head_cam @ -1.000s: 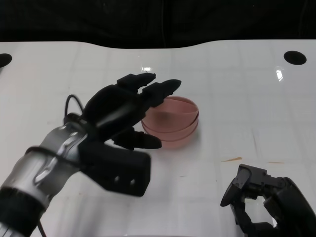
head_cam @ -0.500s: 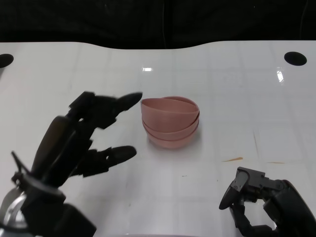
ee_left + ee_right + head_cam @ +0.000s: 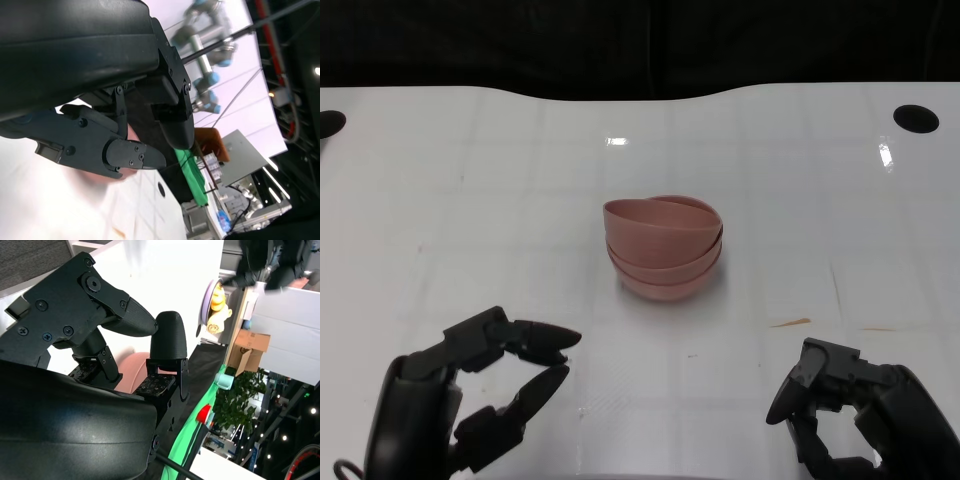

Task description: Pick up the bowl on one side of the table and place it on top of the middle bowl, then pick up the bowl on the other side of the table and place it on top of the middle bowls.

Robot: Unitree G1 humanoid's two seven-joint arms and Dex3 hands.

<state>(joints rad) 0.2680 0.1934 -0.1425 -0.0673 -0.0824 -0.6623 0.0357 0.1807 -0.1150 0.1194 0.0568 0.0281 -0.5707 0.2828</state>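
Three pink bowls sit nested in one stack on the white table, out ahead of both hands and roughly between them. Left hand is empty with fingers partly closed, well short of the stack. Right hand is empty too, fingers curled in a bit, off to the stack's other side.

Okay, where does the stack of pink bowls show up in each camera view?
Head view: the stack of pink bowls stands mid-table, beyond both hands.
Left wrist view: a pink blur behind the left hand.
Right wrist view: a pink patch behind the right hand's fingers.
Shared landmark: the white table.
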